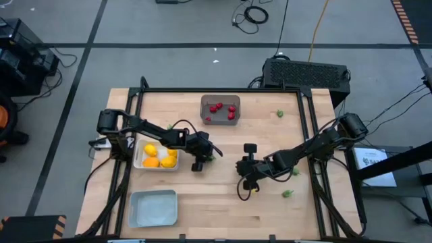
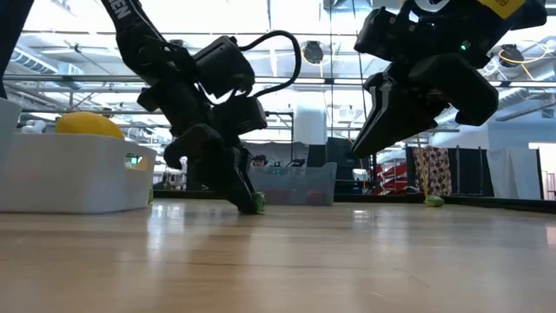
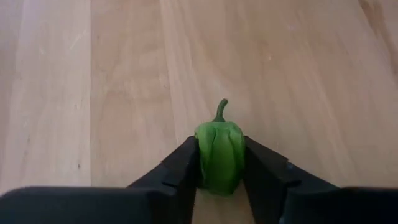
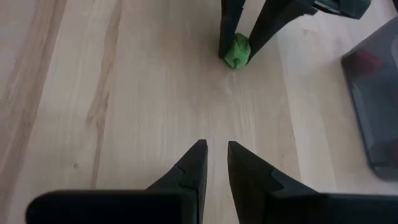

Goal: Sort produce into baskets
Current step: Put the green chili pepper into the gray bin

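Sorting is judged partly done. Red berry pieces [image 1: 216, 108] are seen in the dark grey bin [image 1: 220, 122] at the far middle of the table [image 1: 202, 202]; yellow-orange rounds [image 1: 158, 156] lie in the white tray [image 1: 139, 164] at the left. The light grey-blue tray [image 1: 153, 208] near the front left holds nothing.

Left gripper [image 3: 219, 171]: down at the tabletop just right of the white tray, fingers closed narrow on a small green pepper [image 3: 219, 155], which is gripped on both sides and appears to rest on the wood.

Right gripper [image 4: 215, 163]: hung above the table centre, fingers close together with a slim gap, nothing held. A tiny yellow piece [image 1: 254, 191] is noted beneath it, too small to identify.

Left to do, by judgement: three green pieces are scattered on the right side, one near the far edge [image 1: 279, 114], one by the right arm [image 1: 295, 172], one nearer the front [image 1: 287, 194]. The greens presumably belong in the grey-blue tray.
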